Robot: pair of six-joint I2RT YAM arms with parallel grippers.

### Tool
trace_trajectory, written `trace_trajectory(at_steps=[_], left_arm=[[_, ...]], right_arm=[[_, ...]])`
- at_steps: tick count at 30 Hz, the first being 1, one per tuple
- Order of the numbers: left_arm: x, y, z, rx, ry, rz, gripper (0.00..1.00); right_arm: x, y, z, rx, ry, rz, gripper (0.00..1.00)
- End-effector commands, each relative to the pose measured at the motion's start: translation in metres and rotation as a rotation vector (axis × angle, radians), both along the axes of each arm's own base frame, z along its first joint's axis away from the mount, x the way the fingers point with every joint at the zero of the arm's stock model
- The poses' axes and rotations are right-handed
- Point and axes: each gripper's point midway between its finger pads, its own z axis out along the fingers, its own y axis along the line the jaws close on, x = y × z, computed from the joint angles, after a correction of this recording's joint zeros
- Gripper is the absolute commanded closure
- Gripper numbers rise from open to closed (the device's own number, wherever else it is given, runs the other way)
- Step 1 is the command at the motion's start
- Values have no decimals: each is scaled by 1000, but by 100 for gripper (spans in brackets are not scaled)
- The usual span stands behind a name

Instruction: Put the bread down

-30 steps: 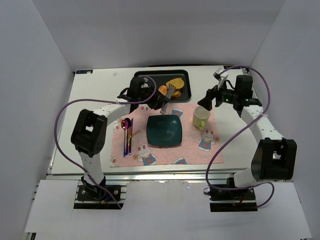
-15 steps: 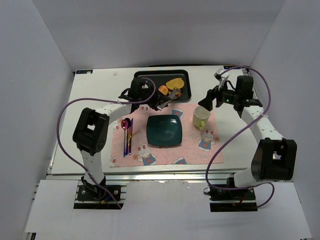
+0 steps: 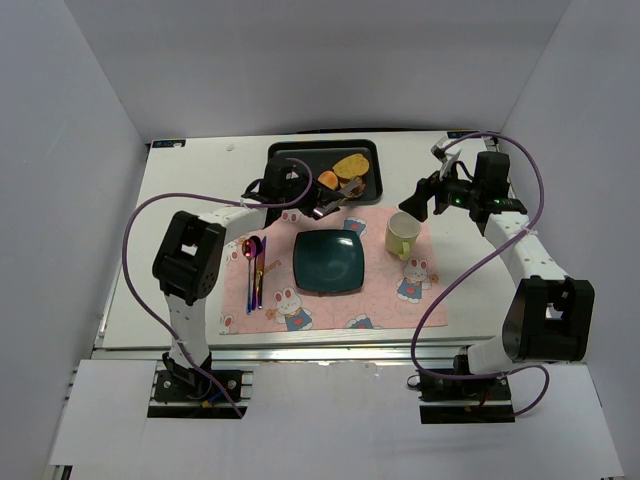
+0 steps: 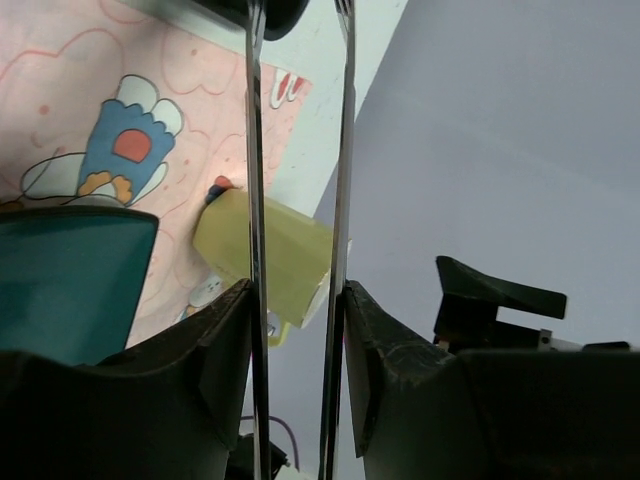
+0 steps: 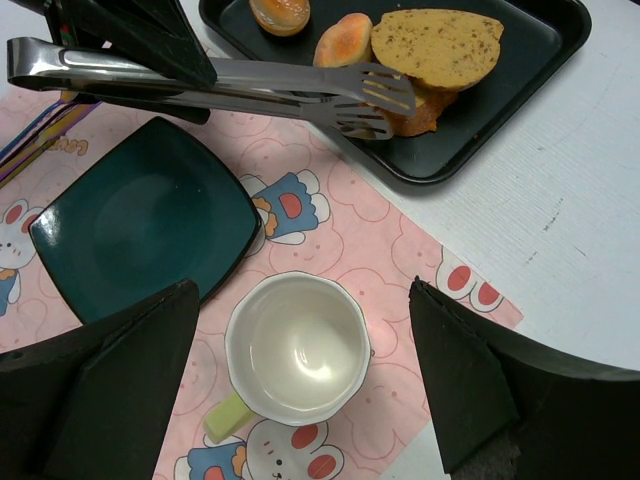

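Note:
A black tray (image 3: pixel 372 186) at the back holds a flat bread slice (image 3: pixel 350 164) and a round bun (image 3: pixel 327 180). My left gripper (image 3: pixel 305 196) is shut on metal tongs (image 3: pixel 340 193), one finger outside each arm. In the right wrist view the tongs (image 5: pixel 250 85) reach over the tray rim (image 5: pixel 470 140), their tips at the front edge of the bread slice (image 5: pixel 437 45), beside a bun (image 5: pixel 342 42). Whether they touch it I cannot tell. A dark teal plate (image 3: pixel 328 262) lies empty on the pink mat. My right gripper (image 5: pixel 303 287) hangs open above a cup.
The yellow-green cup (image 3: pixel 402 236) stands on the pink rabbit mat (image 3: pixel 380 300), right of the plate. A spoon and chopsticks (image 3: pixel 256 268) lie on the mat's left side. A second bun (image 5: pixel 279 12) sits at the tray's far side. White walls enclose the table.
My left wrist has turned and shifted slightly right, so the tongs now lie flatter with their tips at the tray's front edge. Its fingers opened slightly. The right arm has not moved.

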Motion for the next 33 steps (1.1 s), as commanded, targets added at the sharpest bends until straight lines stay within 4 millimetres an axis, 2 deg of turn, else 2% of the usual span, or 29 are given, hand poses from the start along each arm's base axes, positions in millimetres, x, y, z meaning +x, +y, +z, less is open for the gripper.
trace_trajectory(at_steps=[1, 4, 9, 17, 25, 33], left_arm=[[5, -6, 50, -92, -89, 3, 51], [-1, -1, 61, -102, -100, 4, 51], [-3, 10, 57, -101, -85, 32, 51], [13, 13, 48, -111, -90, 74, 51], [34, 15, 31, -122, -67, 95, 51], [28, 20, 33, -128, -54, 94, 51]], right_arm=[[-4, 1, 15, 12, -58, 19, 11], [-3, 1, 15, 15, -57, 21, 11], [-2, 3, 16, 25, -51, 26, 10], [-3, 3, 14, 23, -50, 27, 11], [-4, 2, 14, 20, -51, 24, 11], [-3, 3, 15, 22, -56, 28, 11]])
